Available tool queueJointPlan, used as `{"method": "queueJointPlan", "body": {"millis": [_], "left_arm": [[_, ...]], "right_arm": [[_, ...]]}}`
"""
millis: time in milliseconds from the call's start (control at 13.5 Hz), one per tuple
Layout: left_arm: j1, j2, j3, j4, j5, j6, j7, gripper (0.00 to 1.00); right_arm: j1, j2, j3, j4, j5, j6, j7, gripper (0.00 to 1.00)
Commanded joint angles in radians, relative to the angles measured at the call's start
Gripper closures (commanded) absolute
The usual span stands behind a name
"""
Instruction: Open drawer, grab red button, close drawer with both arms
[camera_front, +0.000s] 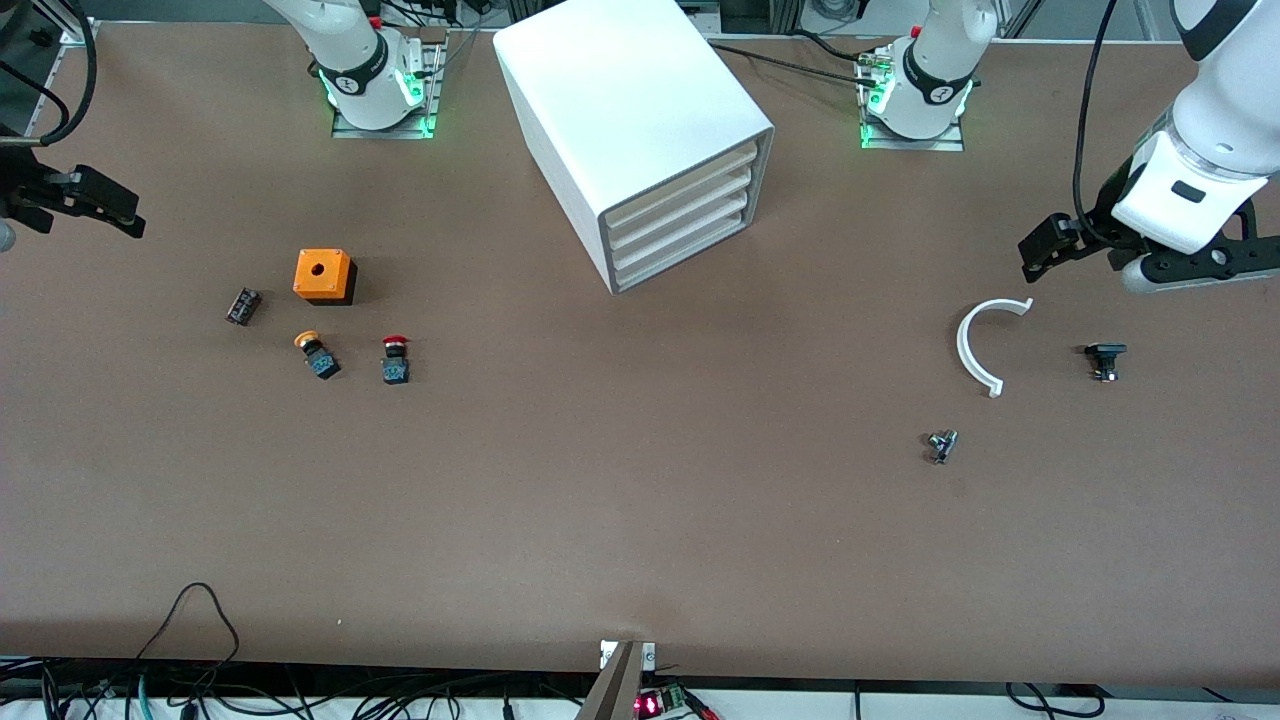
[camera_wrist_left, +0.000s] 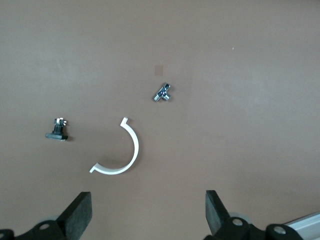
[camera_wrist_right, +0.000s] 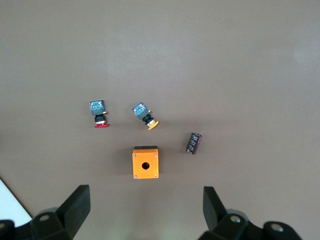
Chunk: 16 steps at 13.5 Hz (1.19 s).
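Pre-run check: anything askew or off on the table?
Nothing damaged or spilled. The cabinet sits skewed to the table edge, all four drawers shut. The red button and orange button lie tipped on their sides. Both pincers, left and right, hang open, empty.

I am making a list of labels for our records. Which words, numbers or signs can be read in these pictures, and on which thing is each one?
No text can be read.
Arm base rings: each bears a small round mark, too small to read.
Dark cylinder: its printing is blurred.
Cabinet, orange box, red button, orange button: no lettering shows.
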Motion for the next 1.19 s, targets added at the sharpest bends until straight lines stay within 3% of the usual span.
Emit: {"method": "queueJointPlan", "body": {"millis": [0, 444, 1111], "left_arm": [[0.005, -0.011, -0.003, 0.005, -0.025, -0.034, 0.021, 0.0], [0.027, -0.034, 0.003, 0.008, -0.077, -0.065, 0.027, 0.0], [0.028, -0.045, 0.0, 0.008, -0.065, -0.06, 0.021, 0.0]], "right_arm": [[0.001, -0.01, 0.002, -0.007, 0.016, 0.0, 0.032, 0.0], [0.003, -0.01, 0.003, -0.001, 0.016, -0.004, 0.052, 0.0], [0.003, -0.008, 0.003, -0.002, 0.02, -0.006, 0.058, 0.0]]}}
